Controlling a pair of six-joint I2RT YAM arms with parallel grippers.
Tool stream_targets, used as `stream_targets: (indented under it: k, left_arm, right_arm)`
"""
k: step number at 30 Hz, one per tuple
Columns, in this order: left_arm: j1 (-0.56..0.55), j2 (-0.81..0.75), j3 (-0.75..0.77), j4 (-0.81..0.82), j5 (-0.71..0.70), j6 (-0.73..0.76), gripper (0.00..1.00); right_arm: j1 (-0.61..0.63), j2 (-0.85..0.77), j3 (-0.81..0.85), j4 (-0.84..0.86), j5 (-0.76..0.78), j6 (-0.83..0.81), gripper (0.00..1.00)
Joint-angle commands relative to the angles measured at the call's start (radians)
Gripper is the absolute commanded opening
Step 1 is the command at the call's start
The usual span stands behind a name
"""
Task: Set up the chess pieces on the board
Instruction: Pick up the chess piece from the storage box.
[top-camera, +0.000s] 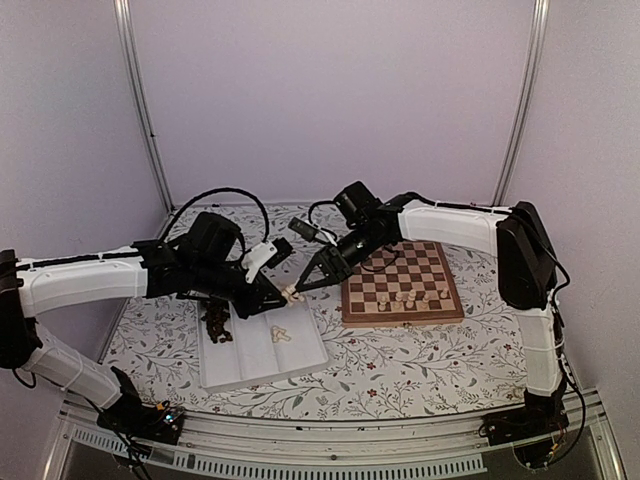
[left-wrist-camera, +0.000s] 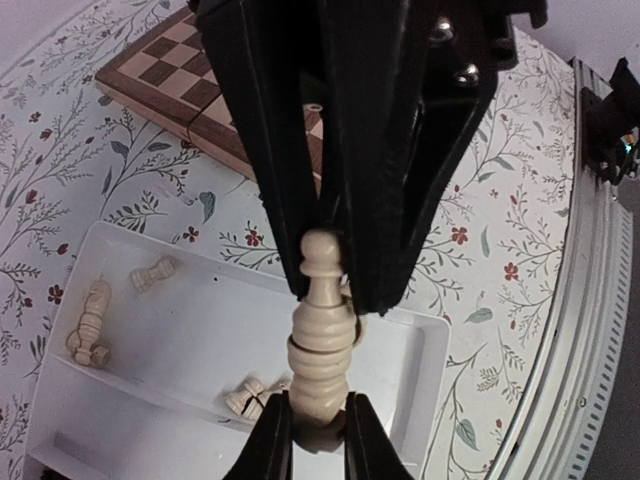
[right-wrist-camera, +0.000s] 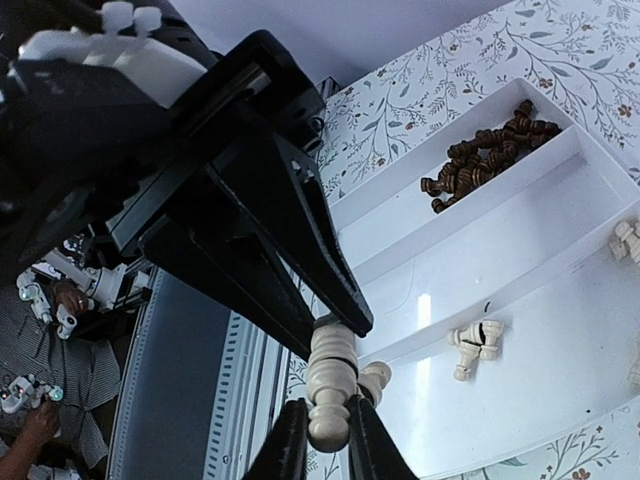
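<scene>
**A:** Which of my tools has the piece?

**B:** Both of them. Your left gripper (left-wrist-camera: 318, 425) is nearly closed, with its fingers pinching the broad foot of a pale cream turned-wood chess piece (left-wrist-camera: 320, 335). Your right gripper (right-wrist-camera: 328, 438) is narrowed onto the rounded head of the same piece, and its fingers touch it on both sides.

**A:** And where is the piece?

**B:** It is in the air over the far right part of the white rectangular three-compartment tray (top-camera: 262, 372). That puts it left of the square wooden chessboard with dark brown and tan squares (top-camera: 395, 262), and it touches neither one.

**A:** What do you see on the board?

**B:** A few cream chessmen (top-camera: 405, 296) sit on its near half.

**A:** And in the tray?

**B:** A heap of dark brown chessmen (top-camera: 216, 322) fills the left compartment. Loose cream pieces (top-camera: 282, 335) lie on their sides in a compartment to its right. The tray and the board rest apart from each other on a flower-patterned tablecloth (top-camera: 400, 360).
</scene>
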Motion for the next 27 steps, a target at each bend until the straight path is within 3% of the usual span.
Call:
stream_targets:
  k: [1,8,16,27]
  left_arm:
    - [0.013,-0.018,-0.01,0.017,-0.016,-0.008,0.02]
    - [0.013,-0.019,-0.01,-0.016,-0.03,-0.017,0.02]
    - [0.044,-0.114,-0.073,-0.048,-0.063,-0.056,0.01]
    - [0.09,-0.145,-0.099,-0.04,-0.066,-0.091,0.01]
  right_arm:
    - [0.003,0.013,0.021,0.004,-0.037,0.019,0.12]
    - [0.003,0.007,0.02,0.025,0.008,0.012,0.0]
    - [0.052,0.034,0.018,0.009,0.194,-0.013,0.0]
    - [0.083,0.014,0.01,-0.027,0.319,-0.076,0.01]
